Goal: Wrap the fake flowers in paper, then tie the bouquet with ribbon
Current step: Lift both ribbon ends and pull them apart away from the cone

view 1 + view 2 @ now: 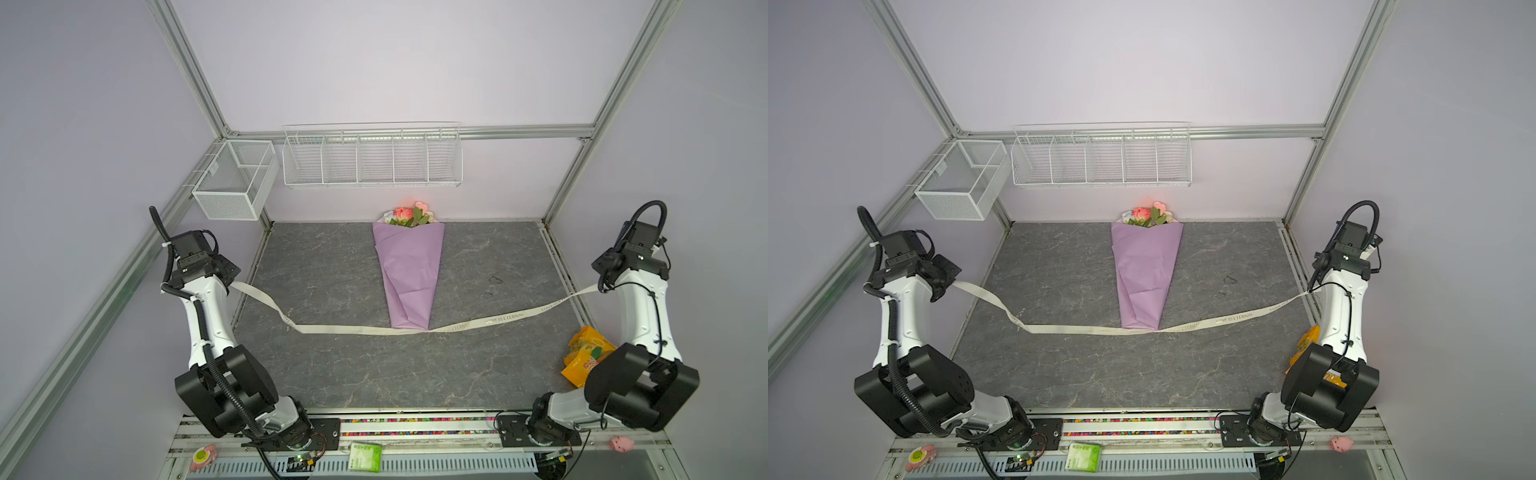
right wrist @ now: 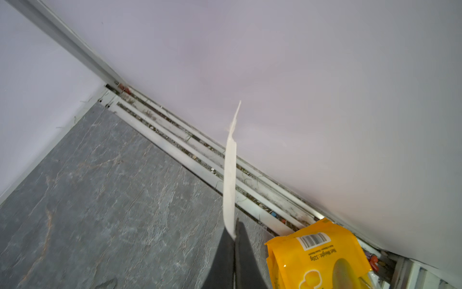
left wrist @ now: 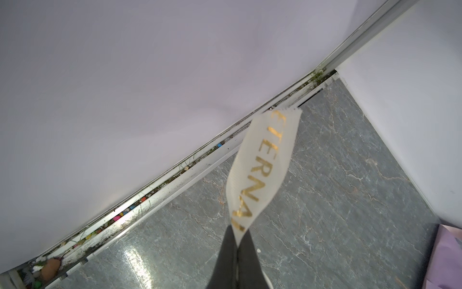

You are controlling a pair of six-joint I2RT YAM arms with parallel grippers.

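Cream ribbon [image 1: 361, 329] sags across the desk [image 1: 332, 374], touching the near tip of the lilac paper [image 1: 409, 274] around the bouquet of fake flowers [image 1: 409, 215], which lies mid-desk, heads toward the far wall. We judge we should slide the ribbon up the cone, hold both ends taut and level, then cross them. Only the wrist views show our left gripper [image 3: 236, 240] and right gripper [image 2: 235, 237] pinched shut on the ribbon ends; only the top views show the slack.
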